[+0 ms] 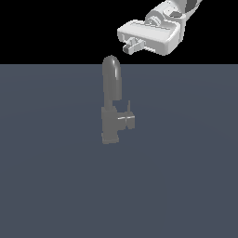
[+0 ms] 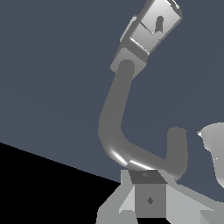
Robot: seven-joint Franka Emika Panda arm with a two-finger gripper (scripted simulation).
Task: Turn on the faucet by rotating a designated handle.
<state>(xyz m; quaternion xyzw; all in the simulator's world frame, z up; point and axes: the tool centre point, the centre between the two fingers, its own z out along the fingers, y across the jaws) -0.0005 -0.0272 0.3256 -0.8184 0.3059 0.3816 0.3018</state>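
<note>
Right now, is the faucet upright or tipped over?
Upright: the faucet stands on its boxy base, arched spout topmost, with the handle at its side.

Faucet [image 1: 111, 100]: dull grey metal, smooth, matt over the boxy body, with a soft sheen on the arched spout; in the wrist view, bright glossy streaks along the bend of the spout. Handle [image 1: 127, 120]: same grey metal, smooth, one pale highlight streak. Gripper [image 1: 132, 45]: smooth white casing, plastic-like, satin finish. Floor [image 1: 186, 186]: flat slate-blue, uniformly matt, no texture visible.
</note>
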